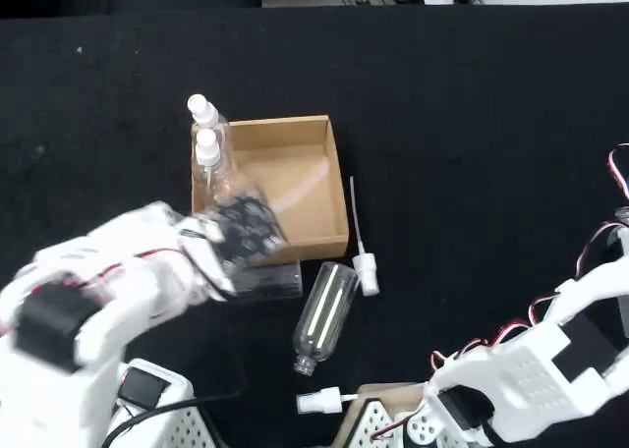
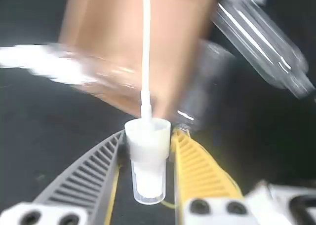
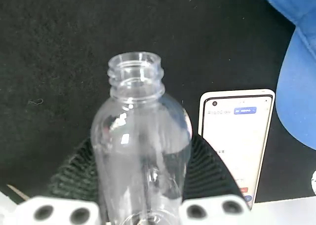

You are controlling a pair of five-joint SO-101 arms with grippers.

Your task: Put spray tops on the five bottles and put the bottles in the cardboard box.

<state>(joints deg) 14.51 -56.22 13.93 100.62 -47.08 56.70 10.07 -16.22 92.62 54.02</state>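
My left gripper [image 2: 147, 136] is shut on a white spray top [image 2: 146, 161] whose thin tube points away toward the cardboard box [image 2: 133, 42]. Seen from above, this gripper [image 1: 246, 234] hangs over the box's [image 1: 295, 134] front left corner. Two capped bottles [image 1: 208, 153] stand at the box's left wall. A clear bottle [image 1: 267, 281] lies just in front of the box, and another open bottle [image 1: 324, 315] lies to its right. Loose spray tops lie beside the box [image 1: 366, 269] and near the front edge [image 1: 319, 401]. My right gripper [image 3: 140, 151] is shut on an open clear bottle [image 3: 138, 121].
A phone [image 3: 237, 141] lies on the black cloth beside the right gripper, with a blue object [image 3: 296, 62] past it. The right arm [image 1: 531, 379] sits at the front right of the table. White arm bases line the front edge.
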